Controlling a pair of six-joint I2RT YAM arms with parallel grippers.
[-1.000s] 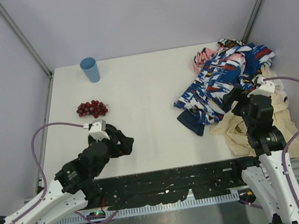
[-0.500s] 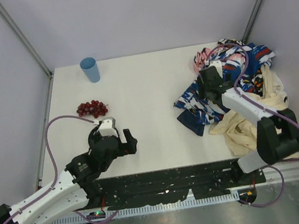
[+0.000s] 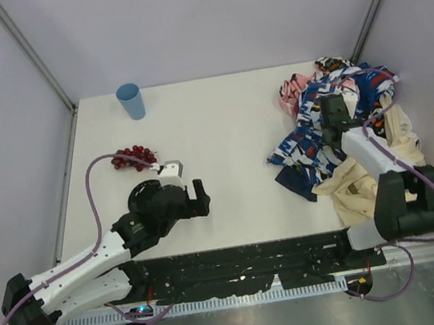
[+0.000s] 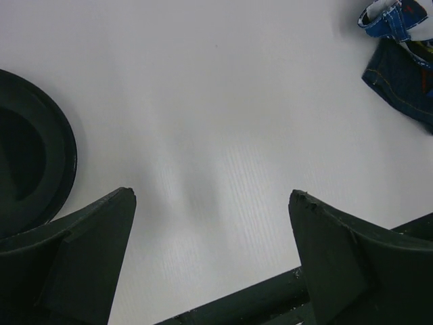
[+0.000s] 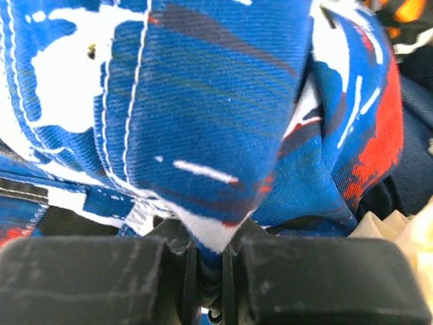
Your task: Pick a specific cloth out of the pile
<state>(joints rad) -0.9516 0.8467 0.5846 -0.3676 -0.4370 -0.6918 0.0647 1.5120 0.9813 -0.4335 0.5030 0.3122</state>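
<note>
At the right side of the smooth white desk [image 3: 220, 130], the pile [image 3: 395, 133]: a soft, crumpled heap of fabrics. On its top and left part, the cloth [image 3: 318, 136], woven fabric with busy patches of royal blue, white, navy and red, wrinkled into many folds and spilling onto the bare desk. Under it and to the right, a plain cream-beige cloth [image 3: 359, 195], also rumpled; at the far left corner of the heap, a small pink cloth [image 3: 294, 87]. Over the middle of the print, the right gripper [image 3: 331, 114], down among the folds. From the right wrist: jaws pressed together on a raised fold of the cloth [image 5: 203, 101], with a white stitched seam and a fine diagonal weave just above the blocky black fingers [image 5: 318, 284]. Near the front left, the left gripper [image 3: 200, 198], low over bare desk and well apart from the pile. From the left wrist: jaws spread wide, only plain desk between the two dark wedge-shaped fingertips [image 4: 88, 244]; in the upper right corner, a navy hemmed edge of the cloth [image 4: 399, 68] with light stitching. At the far left, a blue cup [image 3: 131, 101], upright and tapered; nearer, a bunch of small round dark red grapes [image 3: 129, 156].
</note>
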